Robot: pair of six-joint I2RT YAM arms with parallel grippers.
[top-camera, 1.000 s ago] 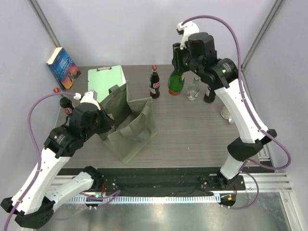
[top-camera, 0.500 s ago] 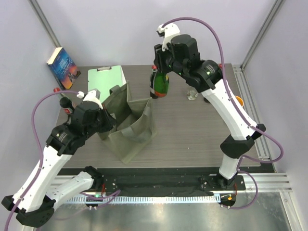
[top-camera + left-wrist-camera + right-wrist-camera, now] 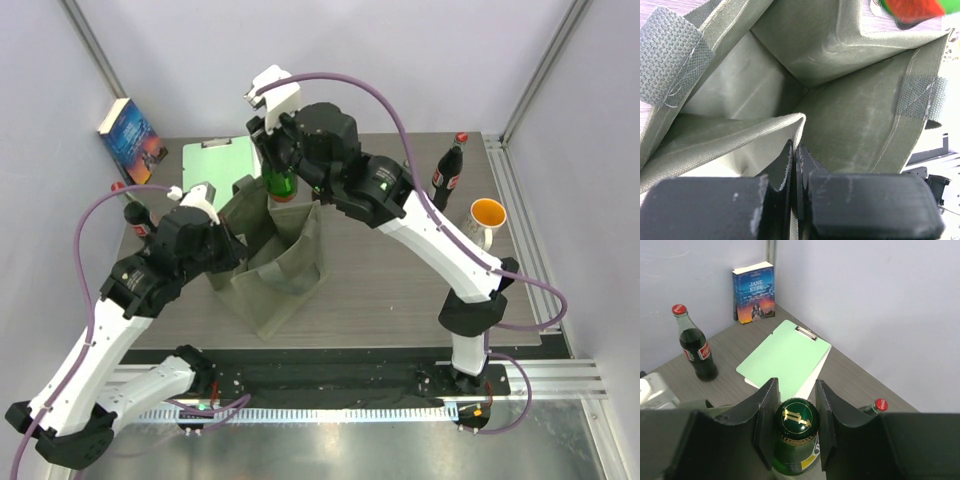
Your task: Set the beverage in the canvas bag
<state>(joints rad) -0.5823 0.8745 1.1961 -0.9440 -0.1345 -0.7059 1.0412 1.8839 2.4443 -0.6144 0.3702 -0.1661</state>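
The canvas bag (image 3: pixel 272 272) stands open at the table's left middle, olive-grey with strap handles. My left gripper (image 3: pixel 234 256) is shut on its near-left rim; the left wrist view shows the fingers (image 3: pixel 790 165) pinching the fabric edge, with the bag's inside (image 3: pixel 840 115) and dividers beyond. My right gripper (image 3: pixel 279 168) is shut on the neck of a green bottle (image 3: pixel 281 187) and holds it upright over the bag's far edge. The right wrist view shows its gold-marked cap (image 3: pixel 799 421) between the fingers (image 3: pixel 767 420). The bottle's underside shows in the left wrist view (image 3: pixel 912 9).
A mint-green clipboard (image 3: pixel 215 160) lies behind the bag, also in the right wrist view (image 3: pixel 785 357). A book (image 3: pixel 130 130) leans at the back left. A cola bottle (image 3: pixel 137 218) stands left of the bag, another (image 3: pixel 449 166) at back right, near an orange mug (image 3: pixel 487 215).
My right arm has swung left across the back of the table, carrying the green bottle to above the bag's far edge. My left gripper has kept its hold on the rim.
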